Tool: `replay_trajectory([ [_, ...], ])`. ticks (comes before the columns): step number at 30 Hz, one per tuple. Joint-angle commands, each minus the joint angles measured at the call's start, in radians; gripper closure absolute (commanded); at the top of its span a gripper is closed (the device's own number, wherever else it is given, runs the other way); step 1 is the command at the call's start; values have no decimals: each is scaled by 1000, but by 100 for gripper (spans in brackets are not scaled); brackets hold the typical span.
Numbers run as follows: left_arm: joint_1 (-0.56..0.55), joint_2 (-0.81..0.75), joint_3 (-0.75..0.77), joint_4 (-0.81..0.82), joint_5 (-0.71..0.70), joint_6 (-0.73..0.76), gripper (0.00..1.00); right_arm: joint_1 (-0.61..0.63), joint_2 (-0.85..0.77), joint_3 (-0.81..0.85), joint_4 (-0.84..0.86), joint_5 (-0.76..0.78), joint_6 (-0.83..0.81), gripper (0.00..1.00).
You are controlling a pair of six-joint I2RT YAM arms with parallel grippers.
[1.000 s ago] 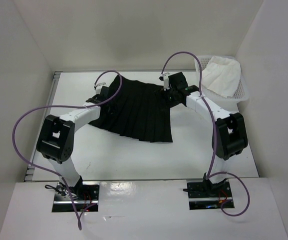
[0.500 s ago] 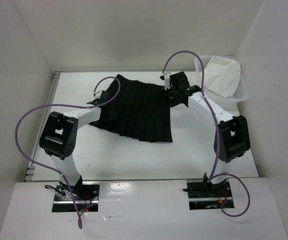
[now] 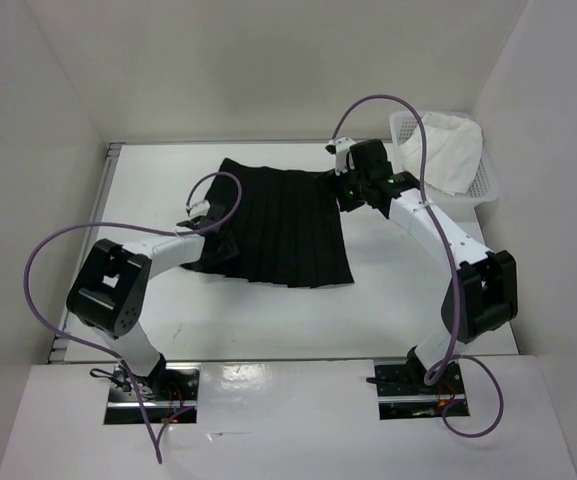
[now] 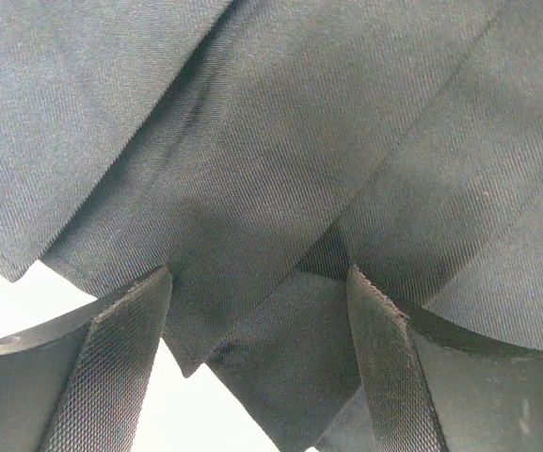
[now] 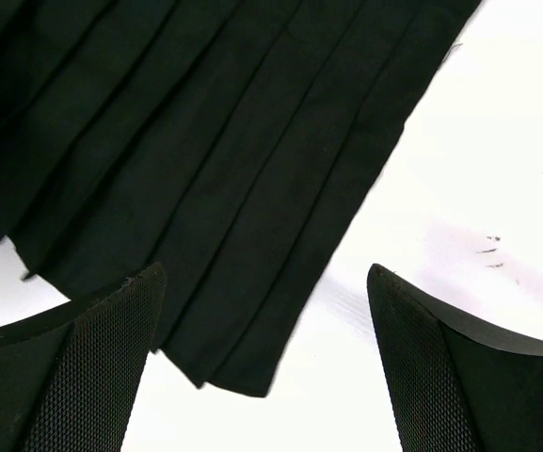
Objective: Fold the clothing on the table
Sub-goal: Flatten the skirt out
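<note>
On the far middle of the white table (image 3: 398, 300) the black pleated skirt (image 3: 278, 225) is spread flat, its narrower waistband turned to the far side and its wider hem to the near side. At the skirt's left edge the left hand (image 3: 201, 213) is lowered, and in its wrist view the fingers (image 4: 125, 330) are seen spread wide with overlapping pleats and a fabric corner lying between them; nothing is pinched, so the hand is released. At the skirt's far right corner the right hand (image 3: 355, 188) is held, also released, its fingers (image 5: 97, 325) set wide apart above the straight side edge, which is seen running diagonally with bare table beyond it. A broad bare strip of table is left between the hem and the arm bases, and more bare surface is left right of the skirt. At the far right corner a white basket (image 3: 490, 187) with a white cloth (image 3: 446, 150) is set, well apart from the skirt.
</note>
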Motion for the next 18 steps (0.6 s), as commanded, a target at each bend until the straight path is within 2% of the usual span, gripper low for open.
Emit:
replay_trajectory([
  [1, -51, -30, -59, -100, 56, -129, 18, 10, -75, -22, -8, -24, -4, 8],
  [10, -198, -146, -156, -176, 72, -322, 18, 10, -139, -50, -8, -33, -4, 8],
  [14, -250, -198, -156, -238, 49, -364, 17, 10, -168, -59, -8, -42, -4, 8],
  [18, -285, -309, -83, -334, 26, -387, 17, 10, -182, -59, -8, -53, -13, 8],
])
